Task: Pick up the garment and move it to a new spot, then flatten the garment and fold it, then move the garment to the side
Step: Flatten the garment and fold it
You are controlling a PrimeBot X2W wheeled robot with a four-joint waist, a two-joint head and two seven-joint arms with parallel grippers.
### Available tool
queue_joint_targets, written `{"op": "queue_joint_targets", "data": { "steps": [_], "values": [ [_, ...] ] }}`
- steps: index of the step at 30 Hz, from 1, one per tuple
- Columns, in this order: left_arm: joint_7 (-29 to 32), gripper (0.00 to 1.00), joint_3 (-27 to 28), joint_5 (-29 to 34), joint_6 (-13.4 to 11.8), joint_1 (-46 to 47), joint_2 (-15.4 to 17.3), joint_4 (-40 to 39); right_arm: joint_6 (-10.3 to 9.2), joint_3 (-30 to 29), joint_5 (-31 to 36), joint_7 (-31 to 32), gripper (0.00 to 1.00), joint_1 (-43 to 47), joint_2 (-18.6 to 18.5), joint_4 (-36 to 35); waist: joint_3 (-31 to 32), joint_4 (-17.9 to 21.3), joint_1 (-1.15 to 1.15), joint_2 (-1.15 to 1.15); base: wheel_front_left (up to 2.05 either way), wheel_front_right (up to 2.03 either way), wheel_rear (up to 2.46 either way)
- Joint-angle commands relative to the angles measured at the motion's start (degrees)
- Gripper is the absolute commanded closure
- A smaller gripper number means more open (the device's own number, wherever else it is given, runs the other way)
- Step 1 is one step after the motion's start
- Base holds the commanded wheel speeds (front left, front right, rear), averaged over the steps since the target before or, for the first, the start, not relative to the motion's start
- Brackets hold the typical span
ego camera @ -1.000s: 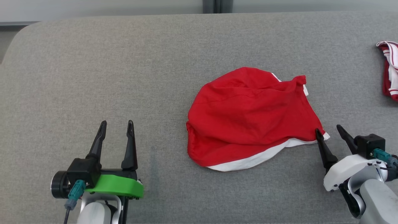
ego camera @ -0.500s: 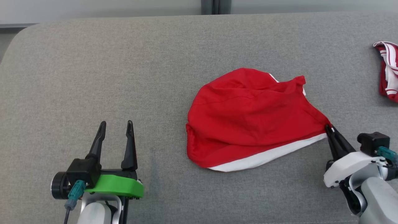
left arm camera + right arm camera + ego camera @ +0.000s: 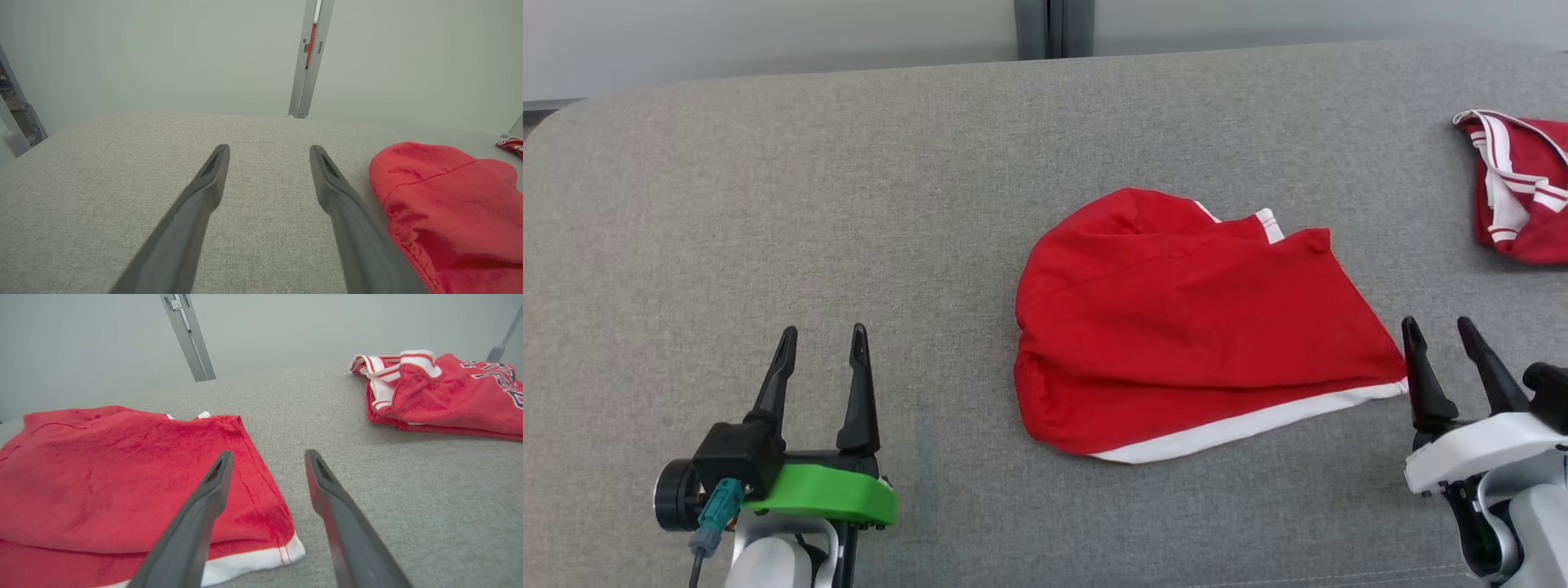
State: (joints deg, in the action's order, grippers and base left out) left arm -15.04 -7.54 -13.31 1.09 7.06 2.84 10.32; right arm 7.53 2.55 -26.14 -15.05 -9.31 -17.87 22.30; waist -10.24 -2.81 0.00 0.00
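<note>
One red garment (image 3: 1184, 327), white-hemmed, lies rumpled, perhaps doubled over; left hand (image 3: 823, 331) and right hand (image 3: 1436, 323) both gape empty.

Navy lettering on striped red garment (image 3: 449, 392): cut off, unreadable.

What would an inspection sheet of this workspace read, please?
Surface: grey fabric table, flat.
Job's things: red garment, white hem, rumpled, lying right of centre, unheld.
Clutter: second garment, red and white, at far right.
Claws: left claw open over bare fabric; right claw open beside the red garment's hemmed corner, holding nothing.
Cables: teal-plugged cable at left wrist.
Surroundings: pale wall, grey post.
</note>
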Motion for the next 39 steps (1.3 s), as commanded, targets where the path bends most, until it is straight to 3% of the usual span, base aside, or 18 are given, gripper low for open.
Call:
{"op": "queue_joint_targets", "data": {
  "steps": [1,10,16,26,39],
  "values": [
    [-0.16,0.00,0.15,0.41,0.33,0.05,0.13,0.15,-0.10,-0.70,0.89,-0.14,0.00,0.33,0.58,-2.07,0.35,0.25,0.00,0.00,0.00,0.00,0.00],
    [-0.16,0.00,-0.60,0.80,1.00,-0.64,0.13,0.87,-0.09,-1.31,3.41,-0.14,0.00,3.53,3.87,-16.44,0.95,0.68,0.00,0.00,0.00,0.00,0.00],
    [-0.16,0.00,-4.19,1.36,2.57,-0.33,0.13,3.39,-0.10,1.15,4.80,-0.14,0.00,5.33,4.83,-21.47,0.81,1.22,0.00,0.00,0.00,0.00,0.00],
    [-0.08,0.00,-14.14,-1.74,4.54,2.24,0.15,13.19,-0.10,3.48,4.95,-0.14,0.00,5.10,4.97,-22.07,0.03,3.78,0.00,0.00,0.00,0.00,0.00],
    [-0.08,0.00,-20.66,-7.79,5.42,6.90,0.18,22.94,-0.10,3.92,4.49,-0.14,0.00,4.13,4.67,-21.69,-1.85,7.07,0.00,0.00,0.00,0.00,0.00]
  ]
}}
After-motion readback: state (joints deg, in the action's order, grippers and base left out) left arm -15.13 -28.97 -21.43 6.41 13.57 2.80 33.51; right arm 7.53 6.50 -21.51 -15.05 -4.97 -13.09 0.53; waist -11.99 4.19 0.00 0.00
